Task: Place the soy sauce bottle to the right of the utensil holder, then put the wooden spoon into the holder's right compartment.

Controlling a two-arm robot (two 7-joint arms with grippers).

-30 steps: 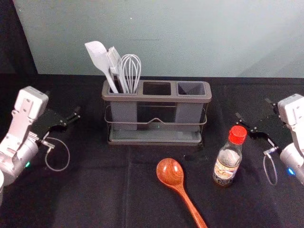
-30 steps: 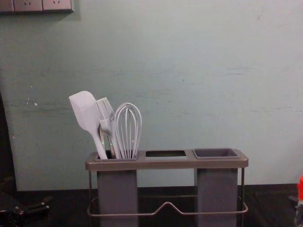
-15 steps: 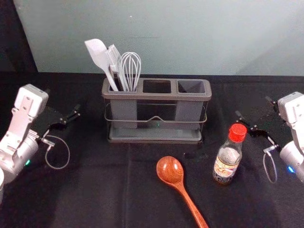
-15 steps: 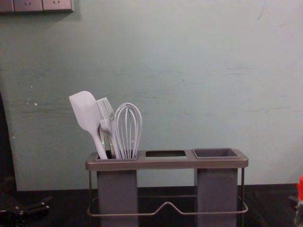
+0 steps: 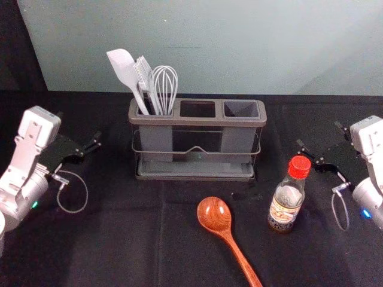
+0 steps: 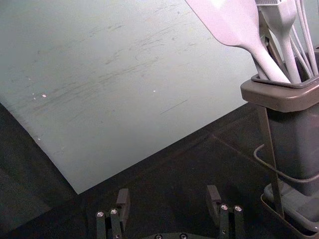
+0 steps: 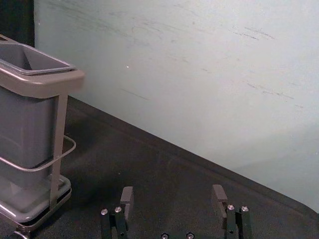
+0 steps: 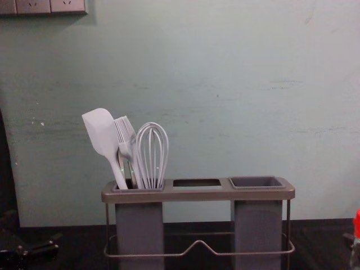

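Head view, table: black surface [image 5: 119, 239], its far edge against a pale wall [image 5: 203, 48]; bare cloth runs between the left pincer [image 5: 79, 127] and the utensil holder [image 5: 197, 122], with a narrower strip between the holder's base and the spoon.
Head view, holder: far centre, three openings in its rim; spatula [image 5: 123, 70], brush [image 5: 145, 78] and whisk [image 5: 166, 88] stand in the left one, the middle opening and right compartment [image 5: 241, 110] gape upward.
Head view, soy sauce bottle: upright [image 5: 286, 206], red-capped, nearer than the holder and past its right end, right of the spoon.
Head view, wooden spoon: lying [image 5: 215, 216] near centre, bowl toward the holder, handle slanting near and right.
Head view, right pincer: at the right [image 5: 319, 135], beyond the bottle and apart from it.
Left wrist view, left pincer: spread wide [image 6: 168, 193], apart from the holder's left end.
Right wrist view, right pincer: released, nothing between its tips [image 7: 173, 193]; the right compartment stands apart from it.
Chest view, edges: left pincer at the lower left, bottle cap at the right edge, wall sockets [image 8: 34, 5] high left.
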